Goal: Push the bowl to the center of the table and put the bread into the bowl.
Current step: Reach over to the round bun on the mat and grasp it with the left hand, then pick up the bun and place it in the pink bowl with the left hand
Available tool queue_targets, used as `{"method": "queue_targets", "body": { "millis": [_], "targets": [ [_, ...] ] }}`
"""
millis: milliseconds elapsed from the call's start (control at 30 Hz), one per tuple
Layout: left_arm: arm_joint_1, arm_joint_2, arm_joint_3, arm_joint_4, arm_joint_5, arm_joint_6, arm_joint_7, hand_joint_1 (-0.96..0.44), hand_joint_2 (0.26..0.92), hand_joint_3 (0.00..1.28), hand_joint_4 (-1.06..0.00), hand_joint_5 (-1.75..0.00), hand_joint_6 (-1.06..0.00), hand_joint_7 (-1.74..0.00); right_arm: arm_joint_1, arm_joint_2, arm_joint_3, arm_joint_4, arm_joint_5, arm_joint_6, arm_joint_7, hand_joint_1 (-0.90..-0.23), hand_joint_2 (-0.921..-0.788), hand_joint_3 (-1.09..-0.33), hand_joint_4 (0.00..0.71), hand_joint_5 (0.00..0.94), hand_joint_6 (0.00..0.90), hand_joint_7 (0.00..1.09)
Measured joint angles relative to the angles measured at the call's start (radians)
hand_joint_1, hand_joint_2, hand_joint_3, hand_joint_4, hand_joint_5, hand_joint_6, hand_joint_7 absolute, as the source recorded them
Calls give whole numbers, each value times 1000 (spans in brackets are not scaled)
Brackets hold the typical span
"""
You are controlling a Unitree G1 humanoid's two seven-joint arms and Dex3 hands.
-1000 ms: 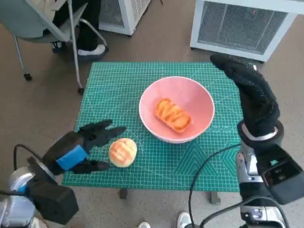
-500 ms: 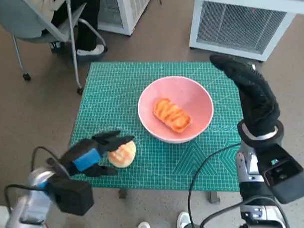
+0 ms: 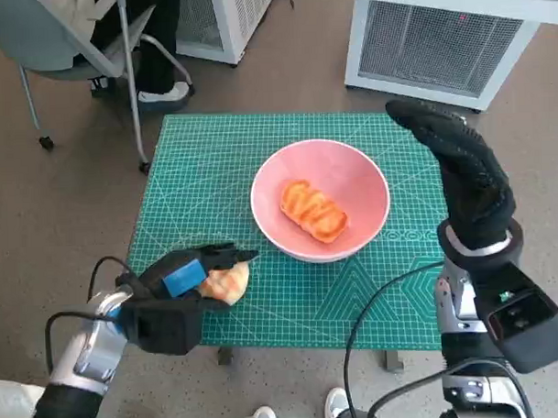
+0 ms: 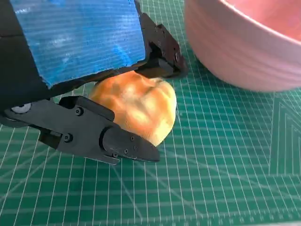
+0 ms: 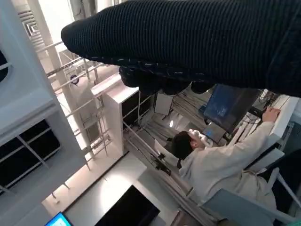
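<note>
left hand (image 3: 185,278) fingers clamped round bread bun (image 4: 136,107) on mat, pink bowl (image 3: 371,226) adjacent, right hand (image 3: 466,170) raised, empty, fingers apart

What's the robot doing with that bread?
The robot's left hand has its fingers around a round bun lying on the green mat, one finger over it and one beside it. It looks ready to pick the bun up. The pink bowl sits near the middle of the table with another bread already inside. The right hand is raised beside the bowl, touching nothing.
</note>
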Motion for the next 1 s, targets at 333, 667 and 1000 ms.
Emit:
{"method": "queue_targets", "body": {
  "millis": [333,667,1000],
  "targets": [
    [10,18,13,-33,11,7,41,1,921,152,-576,-1315,-553,-1189,2,-5,-2,-8,0,2,0,-593,-921,-776,264,0,-1,675],
    [67,45,102,-170,-67,16,19,2,921,165,-509,-1380,-589,-1178,3,-9,-5,-7,0,5,0,-597,-921,-774,263,0,-1,675],
    [20,35,215,-376,-109,16,82,2,920,110,-557,-1333,-664,-1096,2,-9,-5,-3,2,6,8,-591,-921,-773,263,0,-1,674]
  ]
}}
